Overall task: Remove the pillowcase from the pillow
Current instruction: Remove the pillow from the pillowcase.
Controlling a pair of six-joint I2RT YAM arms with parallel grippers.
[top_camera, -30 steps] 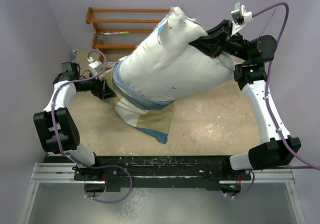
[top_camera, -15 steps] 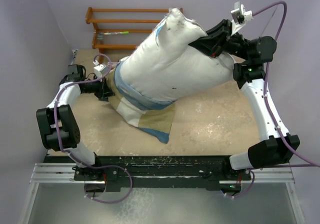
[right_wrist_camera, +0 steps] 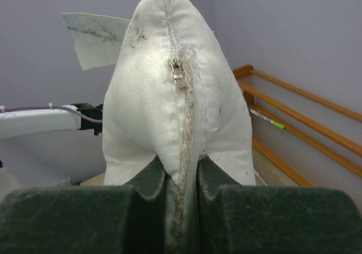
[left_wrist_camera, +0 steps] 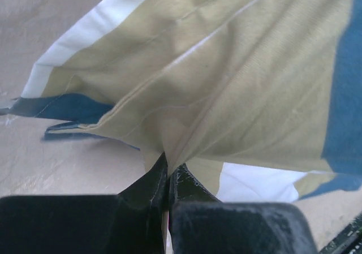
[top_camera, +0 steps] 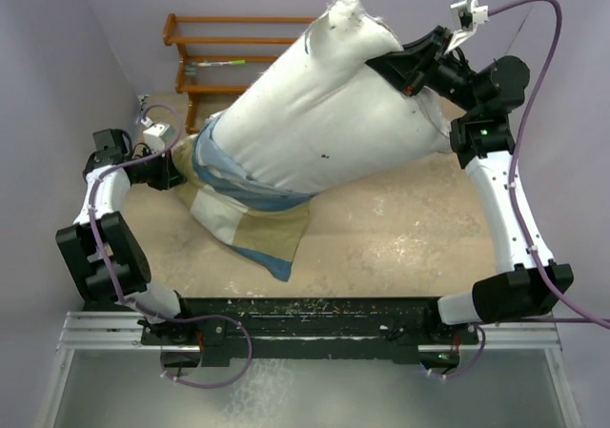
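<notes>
While the pillow (top_camera: 324,113) was held raised and tilted above the table (top_camera: 410,237), its zippered end seam (right_wrist_camera: 180,78) was pinched between the closed fingers of the right gripper (right_wrist_camera: 181,172), partway along the pillow's upper end. The pillowcase (top_camera: 243,214) was seen bunched around the pillow's lower end only, with the rest trailing onto the table below that end; most of the white cushion was bare. A fold of the tan fabric was clamped in the left gripper (left_wrist_camera: 168,172), whose fingers were shut on the cloth just to the left of the pillow's lower end.

Several risks could be judged from this. The narrow seam might be lost from the right fingers if the cover was pulled hard, since little material was caught there, and the pillow would then be dropped back onto the cover. The thin fold might be slipped from the left fingers under tension. The gathered cloth could also be snagged on the plump stuffing, so that pillow and cover would be dragged together rather than parted.
</notes>
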